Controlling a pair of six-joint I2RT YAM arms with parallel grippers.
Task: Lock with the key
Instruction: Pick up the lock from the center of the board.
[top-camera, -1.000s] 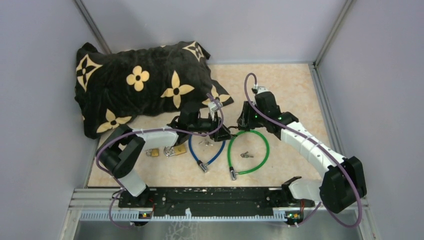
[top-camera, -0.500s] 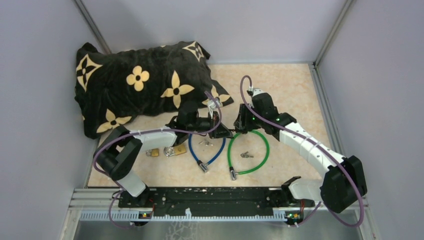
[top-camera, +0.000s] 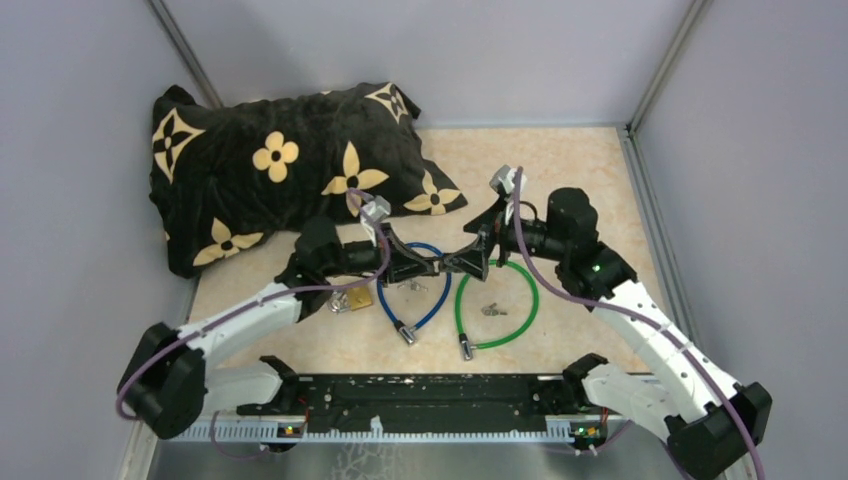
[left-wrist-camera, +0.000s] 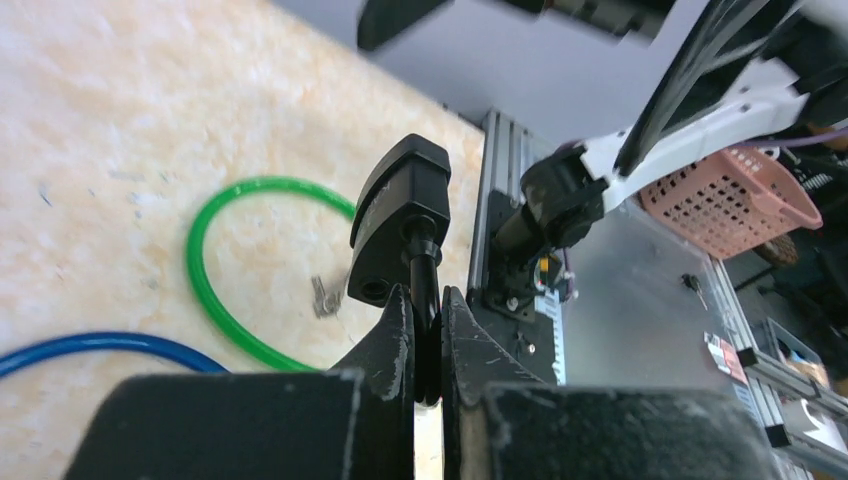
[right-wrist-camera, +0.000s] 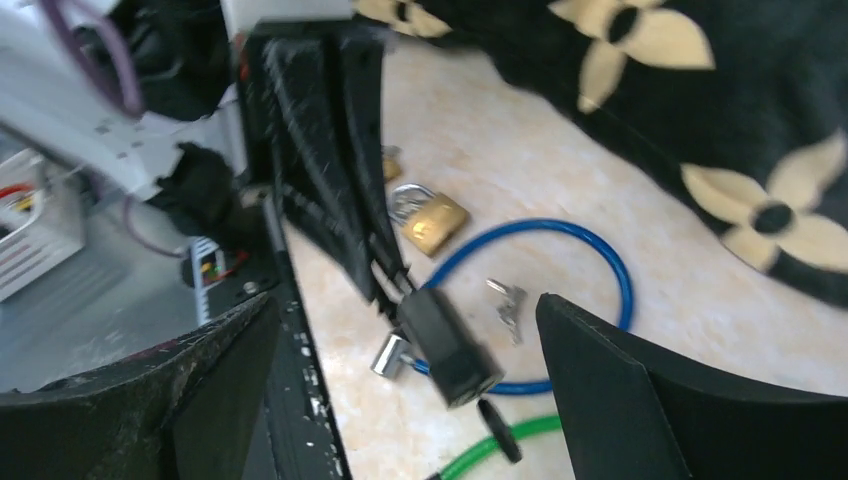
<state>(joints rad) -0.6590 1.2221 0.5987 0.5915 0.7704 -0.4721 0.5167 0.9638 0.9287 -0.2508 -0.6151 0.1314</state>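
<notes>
Left gripper (left-wrist-camera: 427, 300): clamped on black lock (left-wrist-camera: 400, 215), to be held steady | right gripper (right-wrist-camera: 405, 310): spread wide, to be lined up before closing.

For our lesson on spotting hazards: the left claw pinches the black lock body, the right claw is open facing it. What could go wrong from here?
1. The left claw grips the black lock body only by a thin stem, so it may swivel or slip if pushed.
2. The right claw is open and holds no key; the keys lie flat on the table, probably awkward to pick up.
</notes>
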